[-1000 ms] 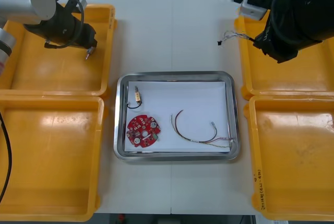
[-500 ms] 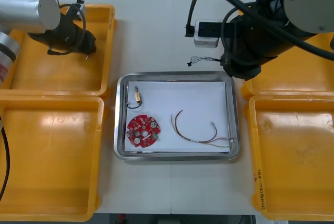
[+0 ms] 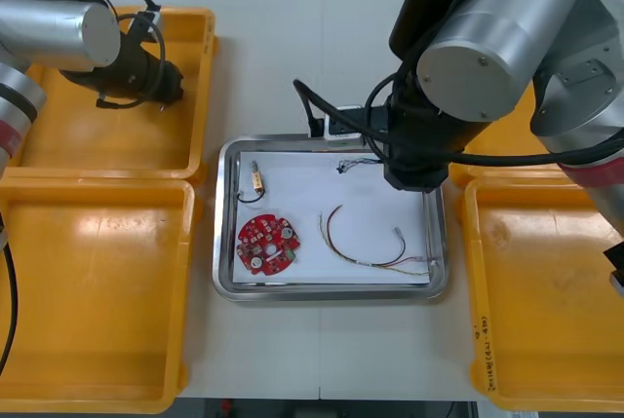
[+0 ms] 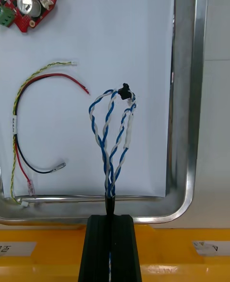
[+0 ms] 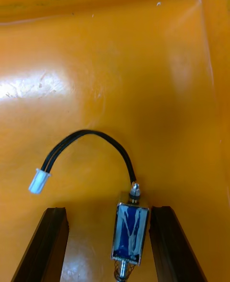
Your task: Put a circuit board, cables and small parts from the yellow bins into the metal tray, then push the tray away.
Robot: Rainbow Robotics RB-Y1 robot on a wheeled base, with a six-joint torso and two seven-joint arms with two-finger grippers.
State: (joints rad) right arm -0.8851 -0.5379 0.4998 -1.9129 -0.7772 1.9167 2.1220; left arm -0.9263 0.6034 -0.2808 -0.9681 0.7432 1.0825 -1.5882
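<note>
Four bins (image 3: 97,291), one tray (image 3: 330,291), one board (image 3: 268,243), one red-yellow cable (image 3: 366,252), one blue-white cable (image 4: 114,133), two small metal parts (image 3: 257,179).

- This is a robotics lab or electronics-assembly bench set up as a kitting station: a plain light table (image 3: 322,67) seen from overhead.
- Four yellow bins (image 3: 97,291) flank it, at 10 and 8 o'clock and at 2 and 4 o'clock. The 4 o'clock bin has handwriting on its rim.
- A metal tray (image 3: 331,291), white inside, sits at the centre. It holds a round red circuit board (image 3: 267,243) and a red and yellow cable (image 4: 52,75).
- Silver-cased robot arms with black cabling reach in from 10 and 2 o'clock.
- The right gripper (image 4: 110,219) pinches a twisted blue and white cable (image 4: 112,133) above the tray.
- The left gripper (image 5: 108,210), fingers spread, brackets a small metal part (image 5: 130,234) in the 10 o'clock bin.
</note>
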